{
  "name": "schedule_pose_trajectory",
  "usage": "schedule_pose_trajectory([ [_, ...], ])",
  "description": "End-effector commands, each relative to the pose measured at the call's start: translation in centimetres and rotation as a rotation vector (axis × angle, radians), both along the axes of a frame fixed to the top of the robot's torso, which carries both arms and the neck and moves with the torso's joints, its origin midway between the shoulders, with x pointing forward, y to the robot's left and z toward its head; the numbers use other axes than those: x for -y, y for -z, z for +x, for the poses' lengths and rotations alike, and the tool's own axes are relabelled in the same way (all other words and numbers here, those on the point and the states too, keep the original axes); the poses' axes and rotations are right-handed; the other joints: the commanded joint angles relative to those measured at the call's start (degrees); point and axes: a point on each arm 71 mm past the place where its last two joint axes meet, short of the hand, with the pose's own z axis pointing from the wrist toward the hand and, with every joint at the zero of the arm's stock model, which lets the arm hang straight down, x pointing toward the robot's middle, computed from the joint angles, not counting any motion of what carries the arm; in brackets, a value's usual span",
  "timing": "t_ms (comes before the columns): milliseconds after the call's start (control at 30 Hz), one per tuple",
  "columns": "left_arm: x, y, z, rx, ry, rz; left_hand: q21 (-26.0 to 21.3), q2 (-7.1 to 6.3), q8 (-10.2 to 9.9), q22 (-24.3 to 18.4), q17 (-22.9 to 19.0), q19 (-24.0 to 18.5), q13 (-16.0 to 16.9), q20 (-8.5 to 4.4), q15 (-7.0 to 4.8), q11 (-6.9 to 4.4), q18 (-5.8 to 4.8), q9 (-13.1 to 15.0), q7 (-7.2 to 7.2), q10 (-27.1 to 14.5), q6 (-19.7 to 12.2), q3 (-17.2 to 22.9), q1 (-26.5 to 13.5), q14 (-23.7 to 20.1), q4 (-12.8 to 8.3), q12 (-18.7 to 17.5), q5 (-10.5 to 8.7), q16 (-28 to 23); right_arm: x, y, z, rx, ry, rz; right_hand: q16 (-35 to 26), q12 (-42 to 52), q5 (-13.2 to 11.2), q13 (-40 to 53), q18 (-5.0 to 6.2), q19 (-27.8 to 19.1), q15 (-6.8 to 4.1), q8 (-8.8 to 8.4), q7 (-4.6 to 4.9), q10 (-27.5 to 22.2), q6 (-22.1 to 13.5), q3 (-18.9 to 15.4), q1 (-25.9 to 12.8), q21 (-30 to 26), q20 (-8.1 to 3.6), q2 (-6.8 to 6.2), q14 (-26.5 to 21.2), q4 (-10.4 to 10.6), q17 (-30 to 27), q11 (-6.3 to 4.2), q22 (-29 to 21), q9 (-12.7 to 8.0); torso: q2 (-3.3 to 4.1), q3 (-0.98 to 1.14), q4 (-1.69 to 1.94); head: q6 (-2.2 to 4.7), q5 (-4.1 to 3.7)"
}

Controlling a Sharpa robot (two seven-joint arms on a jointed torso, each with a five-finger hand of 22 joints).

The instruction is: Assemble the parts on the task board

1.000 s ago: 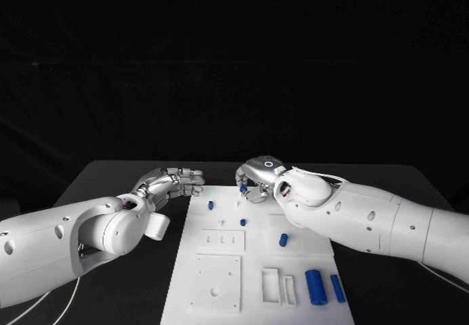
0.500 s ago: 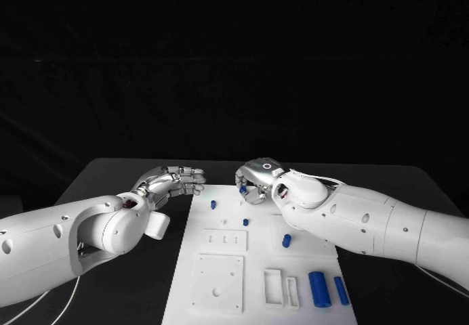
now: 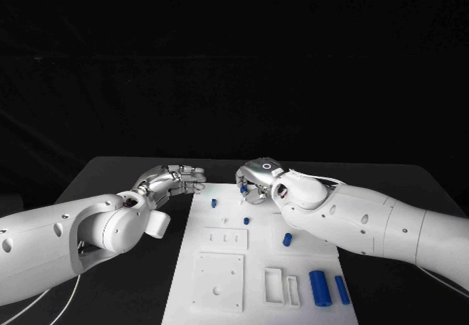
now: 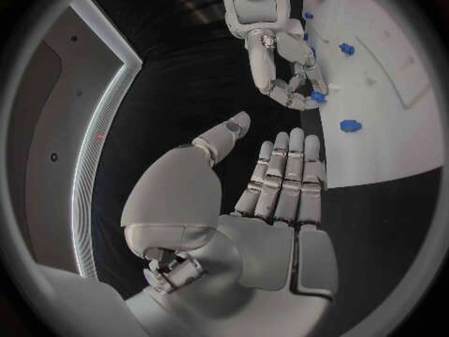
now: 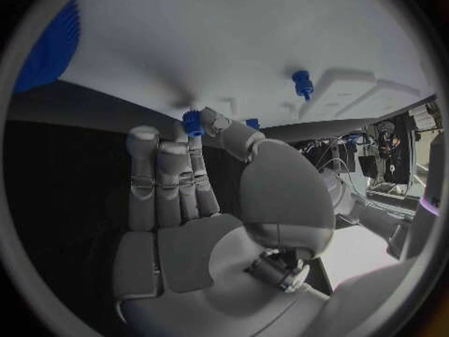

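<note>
Blue part (image 3: 242, 190) pinched in right hand (image 3: 256, 179) fingertips above task board (image 3: 223, 271) far end, left hand (image 3: 176, 181) hovering empty, fingers loosely curled, thin grip risking a drop.

The task board (image 3: 220, 271) looks like matt white plastic, the little blue parts (image 3: 320, 288) smooth plastic too. Both arms (image 3: 59, 237) are glossy white shells, hands (image 3: 256, 177) satin silver metal. The desk (image 3: 117, 176) is matt black.
</note>
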Motion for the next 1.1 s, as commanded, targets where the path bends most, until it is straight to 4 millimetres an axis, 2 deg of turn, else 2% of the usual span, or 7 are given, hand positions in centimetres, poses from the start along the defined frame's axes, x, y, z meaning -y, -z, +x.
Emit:
schedule_pose_trajectory([
  [33, 0.17, -0.29, -0.04, 0.015, 0.015, -0.001, 0.3, -0.30, -0.3, 1.2, -0.1, -0.3, -0.1, -0.01, 0.06, 0.18, 1.16, 0.1, 1.75, -0.3, -0.1, 0.3, -0.1, -0.5, -0.1, -0.3, -0.16, 0.1, 0.25, 0.06, 0.29, 0.006, 0.029, -0.027, 0.4, -0.1, 0.1, 0.6, 4.50, 0.0, -1.38, -0.03, -0.12, 3.3, 0.4, 0.4, 0.6, 0.3, -0.47, -0.09, -1.0, 0.1, -0.1, -0.93, 1.3, 0.1, 0.05, -0.06, -0.04, 0.11, -0.01],
  [400, 0.16, -0.35, -0.02, 0.016, 0.014, -0.001, 0.3, -0.31, -0.3, 1.2, -0.1, -0.3, -0.1, 0.01, 0.07, 0.18, 1.17, 0.1, 1.76, -0.3, -0.1, 0.3, -0.1, -0.5, -0.1, -0.3, -0.17, 0.1, 0.02, 0.13, 0.43, -0.002, 0.027, -0.027, 0.3, -0.4, 0.1, 0.8, 4.50, -0.2, -1.26, -0.21, -0.04, 3.1, 0.2, 0.7, 0.5, 0.4, -0.38, -0.32, -1.0, 0.3, -0.2, -0.81, 1.2, 0.3, 0.19, -0.10, -0.03, 0.27, 0.14],
  [500, 0.17, -0.35, 0.00, 0.016, 0.014, 0.000, 0.3, -0.32, -0.3, 1.2, -0.1, -0.4, -0.1, 0.01, 0.08, 0.19, 1.17, 0.1, 1.77, -0.3, -0.1, 0.3, -0.1, -0.5, -0.1, -0.3, -0.17, 0.1, 0.06, 0.20, 0.50, -0.021, 0.026, -0.018, 0.1, -1.0, 0.1, 0.8, 4.50, -0.5, -0.93, -0.70, 0.25, 2.2, -0.5, 1.0, 0.4, 0.3, -0.23, -0.57, -1.2, 0.4, -0.5, -0.47, 1.1, 0.3, 0.21, -0.12, -0.05, 0.24, 0.16],
  [767, 0.06, -0.34, 0.05, 0.016, 0.011, 0.001, 0.3, -0.37, -0.3, 1.2, -0.1, -0.4, -0.1, 0.02, 0.08, 0.20, 1.17, 0.1, 1.78, -0.4, -0.2, 0.3, -0.1, -0.5, -0.1, -0.3, -0.18, 0.1, 0.34, 0.20, 0.64, -0.037, 0.036, 0.009, 0.3, -2.9, 0.2, -1.1, 4.39, -0.6, 1.56, -3.86, 2.51, -4.7, -5.5, 0.1, 0.4, 0.5, 0.51, -2.18, -0.9, 0.2, -1.0, 2.08, 1.0, -1.0, 0.22, -0.07, -0.16, 0.13, 0.23],
  [933, 0.04, -0.34, 0.06, 0.016, 0.011, 0.001, 0.3, -0.39, -0.3, 1.2, -0.1, -0.4, -0.1, 0.02, 0.09, 0.20, 1.17, 0.1, 1.78, -0.4, -0.2, 0.3, -0.1, -0.5, -0.1, -0.3, -0.19, 0.1, 0.45, 0.10, 0.65, -0.030, 0.038, 0.024, 0.4, -2.8, 0.3, -2.1, 4.49, -0.7, 2.16, -4.64, 3.13, -6.6, -6.7, -0.9, 0.2, 0.5, 0.77, -3.29, -0.9, 0.3, -1.2, 2.71, 1.0, -1.5, 0.22, -0.06, -0.14, 0.18, 0.24],
  [1100, 0.01, -0.34, 0.08, 0.015, 0.009, 0.002, 0.3, -0.41, -0.3, 1.2, -0.1, -0.4, -0.1, 0.03, 0.09, 0.21, 1.18, 0.1, 1.79, -0.4, -0.2, 0.3, -0.1, -0.5, -0.1, -0.3, -0.19, 0.1, 0.42, 0.06, 0.60, -0.029, 0.035, 0.031, 0.5, -2.7, 0.4, -2.9, 4.50, -0.7, 2.50, -5.03, 3.41, -7.6, -7.3, -1.6, 0.2, 0.5, 0.92, -3.87, -1.1, 0.6, -1.5, 3.04, 0.9, -1.8, 0.27, -0.03, -0.14, 0.21, 0.21],
])
